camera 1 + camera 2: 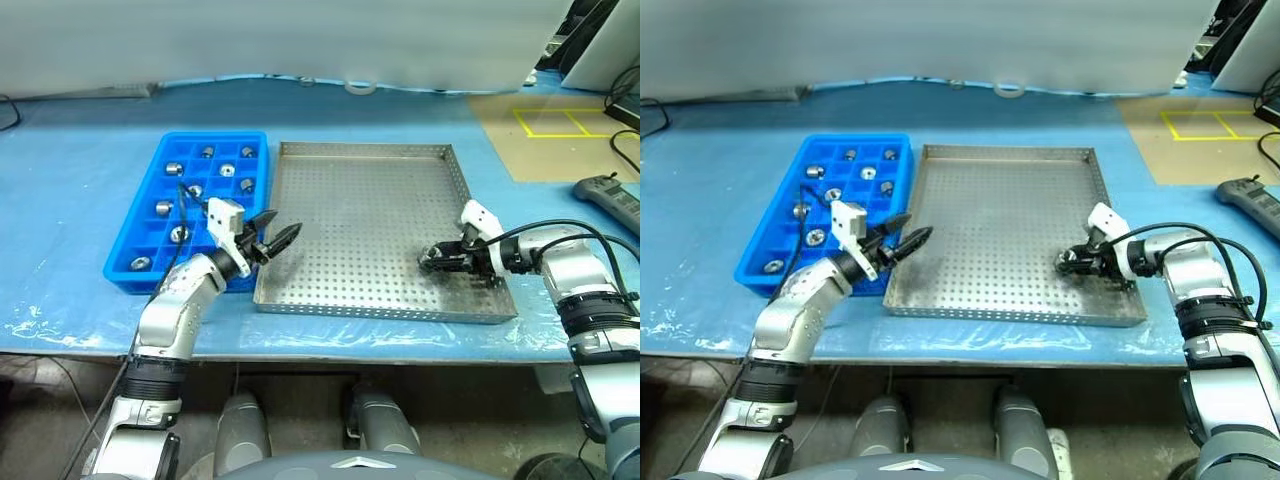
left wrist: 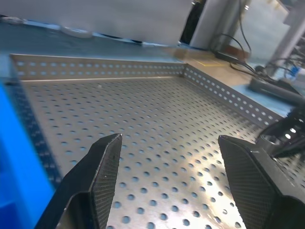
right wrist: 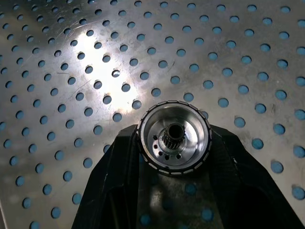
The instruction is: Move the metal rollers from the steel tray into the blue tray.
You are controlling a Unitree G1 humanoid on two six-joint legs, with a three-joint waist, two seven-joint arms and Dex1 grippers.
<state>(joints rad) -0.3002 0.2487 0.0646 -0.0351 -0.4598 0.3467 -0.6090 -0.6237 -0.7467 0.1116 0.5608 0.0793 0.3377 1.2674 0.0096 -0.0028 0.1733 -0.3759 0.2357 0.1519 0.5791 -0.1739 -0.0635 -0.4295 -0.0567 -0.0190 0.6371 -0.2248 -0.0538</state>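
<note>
The right hand [image 3: 174,157] is clamped on a metal roller [image 3: 174,137] low over the steel tray [image 1: 360,200], at about 4 o'clock of its floor. The left hand [image 1: 272,240], fingers apart, hovers at the tray's 9 o'clock rim beside the blue tray [image 1: 150,180], which holds other rollers [image 1: 226,169].

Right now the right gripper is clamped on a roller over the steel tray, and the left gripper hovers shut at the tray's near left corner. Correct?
Not quite: the left gripper is open, its fingers standing well apart in the left wrist view. The rest holds: the right gripper is clamped on a roller over the steel tray.
</note>
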